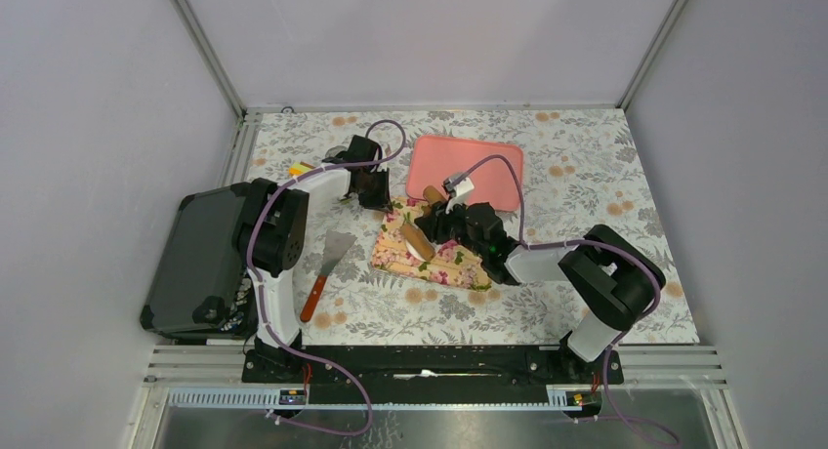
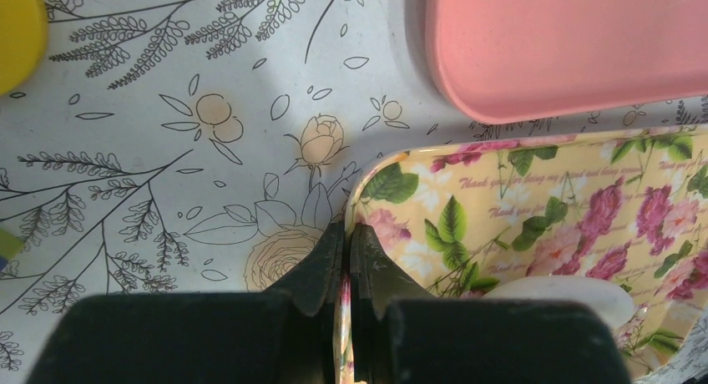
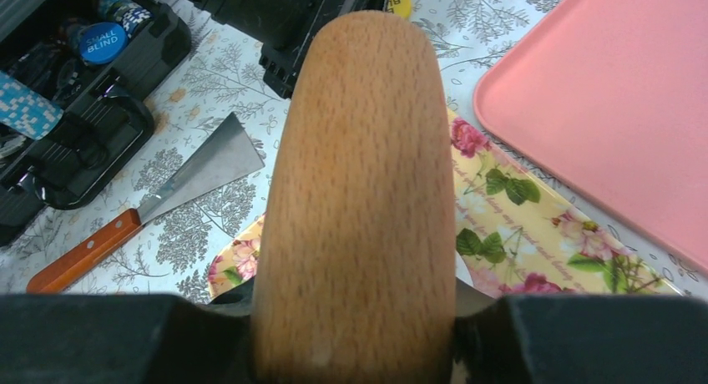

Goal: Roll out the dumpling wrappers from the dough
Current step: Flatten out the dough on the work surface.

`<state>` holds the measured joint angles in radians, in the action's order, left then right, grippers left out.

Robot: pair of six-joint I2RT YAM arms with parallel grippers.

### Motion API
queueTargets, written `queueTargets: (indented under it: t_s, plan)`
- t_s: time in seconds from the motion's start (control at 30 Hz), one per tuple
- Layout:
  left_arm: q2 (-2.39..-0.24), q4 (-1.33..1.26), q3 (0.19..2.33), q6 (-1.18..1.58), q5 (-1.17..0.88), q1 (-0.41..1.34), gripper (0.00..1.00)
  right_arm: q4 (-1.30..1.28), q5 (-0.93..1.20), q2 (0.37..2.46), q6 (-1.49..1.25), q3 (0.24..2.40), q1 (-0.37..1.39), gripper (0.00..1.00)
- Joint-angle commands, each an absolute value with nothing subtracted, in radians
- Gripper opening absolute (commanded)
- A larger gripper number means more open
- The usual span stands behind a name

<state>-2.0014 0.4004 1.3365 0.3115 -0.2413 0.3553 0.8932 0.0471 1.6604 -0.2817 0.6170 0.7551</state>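
My left gripper (image 2: 349, 234) is shut on the rim of the floral tray (image 2: 518, 200) at its corner, near the pink tray. The dough (image 2: 568, 288) shows as a white mass on the floral tray, partly hidden behind my left gripper's body. My right gripper (image 3: 355, 292) is shut on the wooden rolling pin (image 3: 359, 175), which fills the right wrist view and points towards the left arm. From above, the rolling pin (image 1: 418, 240) lies over the floral tray (image 1: 444, 264), with the right gripper (image 1: 439, 223) on it and the left gripper (image 1: 376, 200) at the tray's far left corner. The dumpling wrappers are out of view.
A pink tray (image 1: 464, 166) lies just beyond the floral tray. A metal scraper with a wooden handle (image 1: 332, 259) rests on the tablecloth to the left. A black tool case (image 1: 195, 264) stands at the table's left edge. A yellow object (image 2: 17, 33) sits at far left.
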Motion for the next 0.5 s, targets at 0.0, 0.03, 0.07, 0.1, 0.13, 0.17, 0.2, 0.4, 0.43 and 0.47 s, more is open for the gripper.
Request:
queueTargets:
  t_s: [0.0,0.03,0.07,0.1,0.13,0.17,0.2,0.4,0.43,0.47]
  plan:
    - [-2.024,0.486,1.283,0.318,-0.192,0.342,0.0,0.636,0.139,1.757,-0.258,0.551,0.8,0.0]
    - [-2.024,0.485,1.282,0.319,-0.194,0.34,0.0,0.634,0.141,1.76,-0.254,0.551,0.8,0.0]
    - [-2.024,0.486,1.282,0.318,-0.196,0.338,0.0,0.631,0.14,1.763,-0.252,0.55,0.801,0.0]
    - [-2.024,0.486,1.281,0.319,-0.197,0.336,0.0,0.631,0.138,1.766,-0.247,0.55,0.801,0.0]
    - [-2.023,0.486,1.281,0.319,-0.2,0.335,0.0,0.629,0.136,1.77,-0.243,0.55,0.801,0.0]
    - [-2.023,0.486,1.281,0.319,-0.201,0.335,0.0,0.629,0.134,1.773,-0.239,0.549,0.801,0.0]
    - [-2.024,0.486,1.281,0.319,-0.203,0.333,0.0,0.627,0.131,1.776,-0.239,0.549,0.801,0.0]
    - [-2.025,0.486,1.281,0.319,-0.211,0.33,0.0,0.618,0.114,1.785,-0.233,0.553,0.801,0.0]
    - [-2.026,0.486,1.282,0.319,-0.211,0.33,0.0,0.62,0.112,1.784,-0.231,0.554,0.802,0.0]
    - [-2.025,0.486,1.28,0.319,-0.213,0.328,0.0,0.622,0.109,1.782,-0.229,0.555,0.801,0.0]
